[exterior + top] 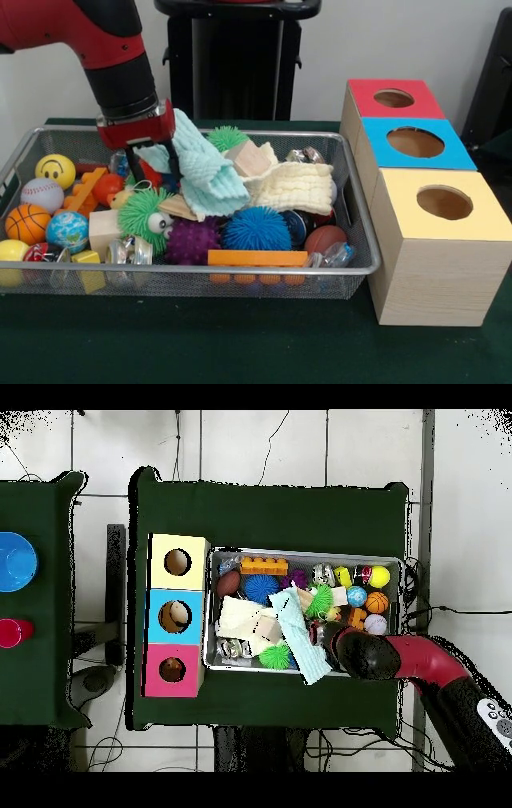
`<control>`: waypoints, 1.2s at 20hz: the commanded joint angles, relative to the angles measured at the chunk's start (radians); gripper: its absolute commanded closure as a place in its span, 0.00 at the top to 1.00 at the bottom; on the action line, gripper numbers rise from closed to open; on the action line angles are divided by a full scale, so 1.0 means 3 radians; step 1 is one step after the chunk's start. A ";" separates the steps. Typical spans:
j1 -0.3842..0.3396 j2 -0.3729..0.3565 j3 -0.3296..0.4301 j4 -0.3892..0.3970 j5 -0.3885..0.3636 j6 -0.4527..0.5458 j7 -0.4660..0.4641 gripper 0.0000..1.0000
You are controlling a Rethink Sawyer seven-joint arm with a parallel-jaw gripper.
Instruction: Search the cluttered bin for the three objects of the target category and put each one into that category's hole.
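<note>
The wire-mesh bin (200, 271) is full of toys; it also shows in the overhead view (300, 553). My gripper (154, 164) reaches down into its left part, open, with nothing clearly held. A light blue cloth (204, 172) leans against its right finger and drapes over the pile. An orange-red toy (107, 189) and a small pale yellow duck (122, 198) lie just left of and below the gripper, partly hidden. The red-topped box's hole (394, 98) stands far right at the back and looks empty. In the overhead view the gripper (329, 635) is in the bin's right half and the red box's hole (172, 670) is left.
A green spiky ball with googly eyes (144, 214), a purple spiky ball (192, 240), a blue spiky ball (256, 228), an orange brick (256, 258) and a cream cloth (296, 186) fill the middle. Sports balls (28, 222) lie at the left. Blue-topped (416, 142) and yellow-topped (445, 202) boxes stand right.
</note>
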 commanded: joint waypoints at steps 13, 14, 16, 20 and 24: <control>0.0008 -0.0104 0.0313 -0.0247 -0.0195 0.0476 -0.0892 1.00; 0.0021 -0.0090 0.0310 -0.0277 -0.0229 0.0449 -0.0902 1.00; 0.0040 -0.0036 0.0302 -0.0338 -0.0309 0.0376 -0.0924 1.00; 0.0059 0.0109 0.0276 -0.0443 -0.0501 0.0184 -0.0937 1.00; 0.0058 0.0118 0.0296 -0.0509 -0.0625 0.0157 -0.0981 1.00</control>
